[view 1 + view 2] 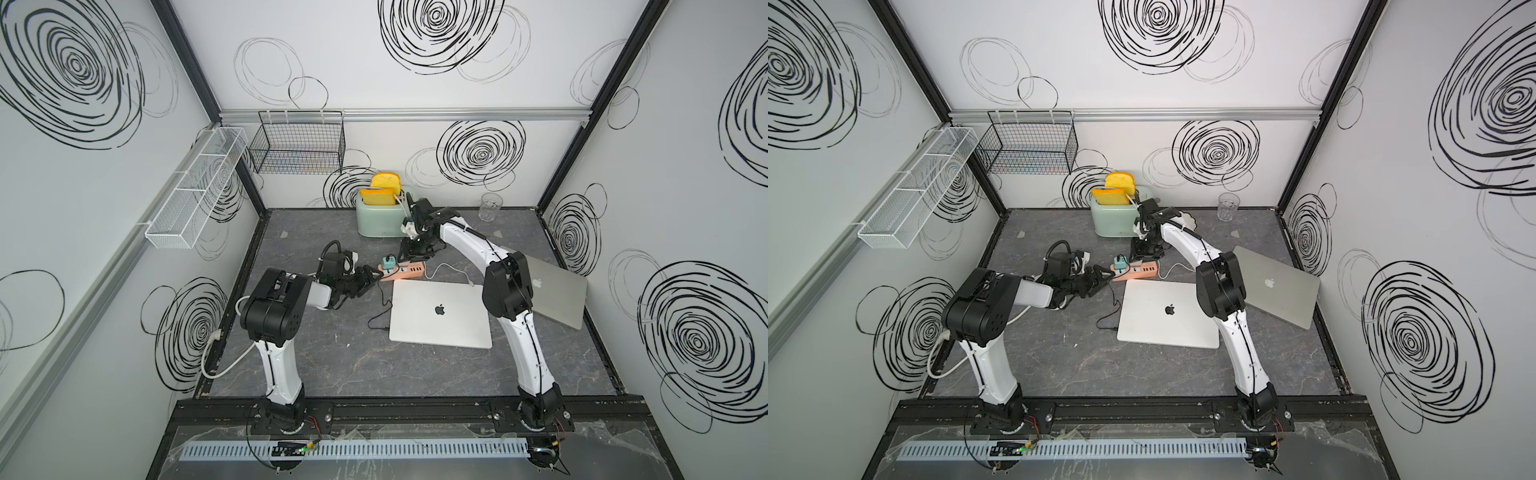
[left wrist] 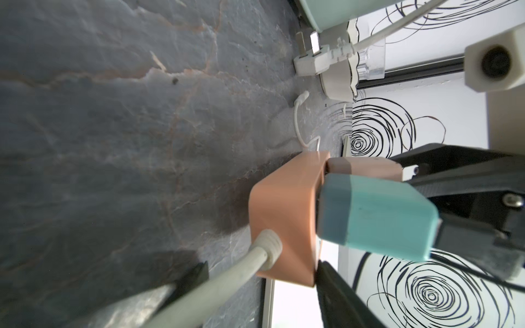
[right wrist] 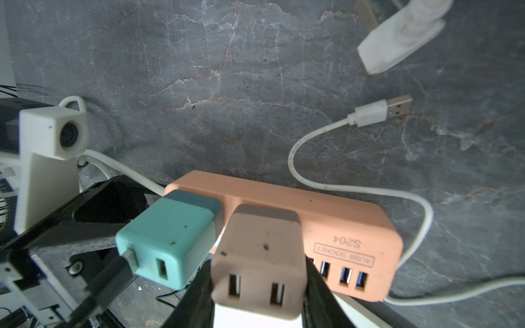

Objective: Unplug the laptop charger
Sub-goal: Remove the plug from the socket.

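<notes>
Right end effector (image 3: 258, 286) clamped on beige charger (image 3: 261, 241), seated in peach power strip (image 3: 341, 221) on tabletop (image 3: 199, 85). Teal charger (image 3: 170, 235) plugged in just beside, black cable (image 3: 102, 289) running to silver laptop (image 1: 440, 316). Left end effector (image 2: 261, 269) jaws apart, straddling strip's cable end, one finger clear.

The peach power strip's (image 2: 281, 210) end and its grey cable (image 2: 227, 279) sat between the left pincer's (image 2: 261, 267) fingers (image 2: 338, 289), taking up most of that gap. Just ahead of it the teal charger (image 2: 377, 215) stood in the way, and right past that the right pincer (image 3: 257, 284) was clamped on the beige adapter (image 3: 258, 250). Beyond the right pincer bare table (image 3: 227, 85) lay free, up to a loose white plug (image 3: 397, 45) and a USB cable (image 3: 366, 115). The toaster (image 1: 380, 220) stood close beside its wrist
</notes>
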